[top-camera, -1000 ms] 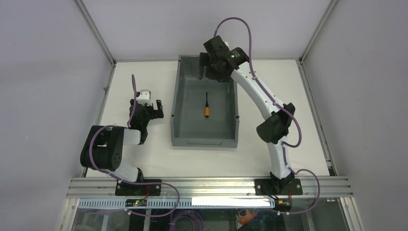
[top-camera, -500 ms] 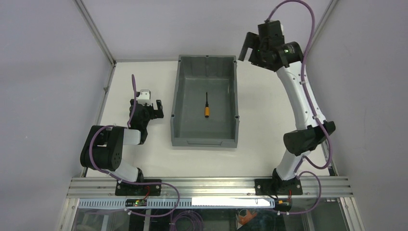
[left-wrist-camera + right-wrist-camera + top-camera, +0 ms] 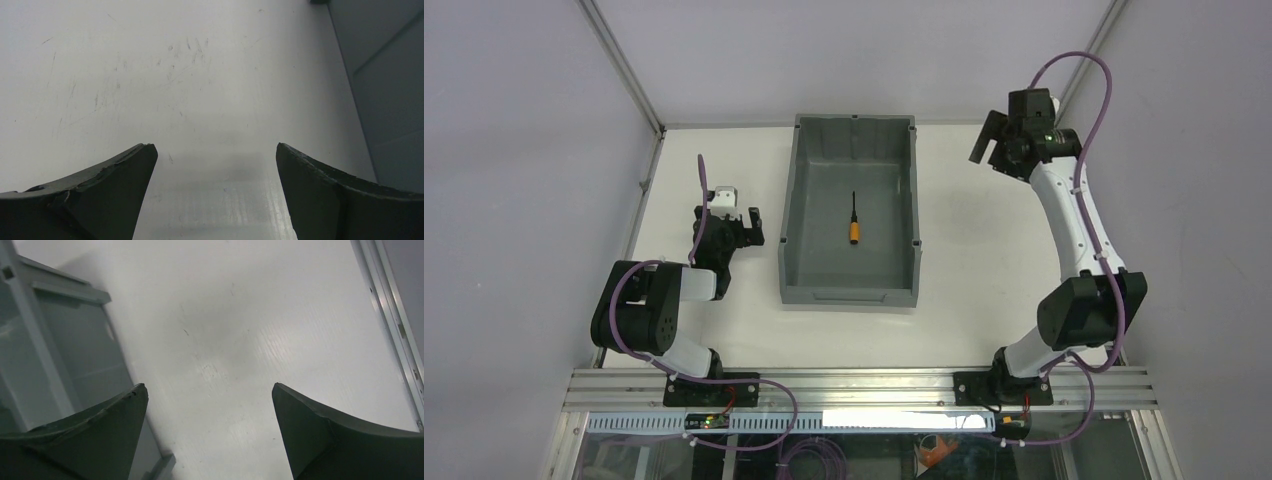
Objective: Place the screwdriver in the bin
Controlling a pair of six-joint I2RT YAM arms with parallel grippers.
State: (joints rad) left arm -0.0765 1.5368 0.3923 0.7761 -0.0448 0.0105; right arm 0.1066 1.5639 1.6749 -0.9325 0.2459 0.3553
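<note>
The screwdriver (image 3: 855,226), with an orange handle and a thin black shaft, lies on the floor of the dark grey bin (image 3: 790,225) in the middle of the table. My right gripper (image 3: 990,140) is open and empty, held high over bare table to the right of the bin's far right corner; its wrist view shows the bin's outer wall (image 3: 45,355) at the left. My left gripper (image 3: 746,228) is open and empty, low over the table just left of the bin, whose wall (image 3: 390,85) shows at the right of the left wrist view.
The white table (image 3: 984,260) is bounded by an aluminium frame rail (image 3: 864,385) at the near edge and grey walls on three sides. A frame rail (image 3: 395,315) runs along the table's right edge close to my right gripper.
My right arm has swung from over the bin's far right corner out to the right and now sits beside the bin. The screwdriver lies still in the bin. The left arm has not moved.
</note>
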